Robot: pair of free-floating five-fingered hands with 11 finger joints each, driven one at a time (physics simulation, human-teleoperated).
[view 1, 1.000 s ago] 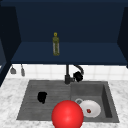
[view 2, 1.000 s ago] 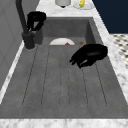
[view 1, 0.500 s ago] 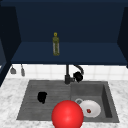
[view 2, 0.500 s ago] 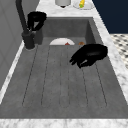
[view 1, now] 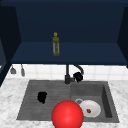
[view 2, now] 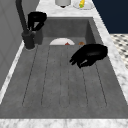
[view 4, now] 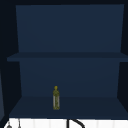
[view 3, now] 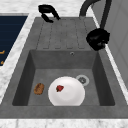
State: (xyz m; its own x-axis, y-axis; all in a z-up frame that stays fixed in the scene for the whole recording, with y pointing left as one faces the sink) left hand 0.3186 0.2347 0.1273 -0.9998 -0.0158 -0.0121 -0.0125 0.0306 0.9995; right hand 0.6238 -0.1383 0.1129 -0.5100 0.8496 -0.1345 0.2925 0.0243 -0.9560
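1. The left hand (view 1: 42, 97) hangs over the ribbed draining board (view 1: 47, 100), at about 10 o'clock from the red ball (view 1: 67, 114) in the front view.
2. In the left side view this left hand (view 2: 89, 55) floats above the draining board (view 2: 57, 82) toward its front edge, palm down, its fingers (view 2: 76, 60) loosely curled and apart, gripping nothing.
3. In the right side view the left hand (view 3: 47, 11) shows at 11 o'clock, over the far end of the draining board (view 3: 62, 35).
4. The right hand (view 1: 78, 76) sits just beside the tap (view 1: 67, 75), at 3 o'clock from its base and under the curved spout.
5. In the left side view the right hand (view 2: 36, 20) is close to the tap (view 2: 23, 22), with fingers bent downward; I cannot tell whether it touches the tap.
6. In the right side view the right hand (view 3: 98, 38) looks balled up near the tap (view 3: 105, 12), above the back edge of the basin (view 3: 67, 62).
7. A white plate (view 3: 66, 91) lies in the basin floor, with a small red bit (view 3: 59, 88) on it.
8. A brown lump (view 3: 39, 88) lies at 9 o'clock from the plate, and the drain (view 3: 82, 79) at 2 o'clock.
9. A green bottle (view 4: 56, 98) stands upright on the lower shelf (view 4: 87, 106) above the sink.
10. Two utensils (view 1: 17, 70) hang on the wall at 10 o'clock from the sink.
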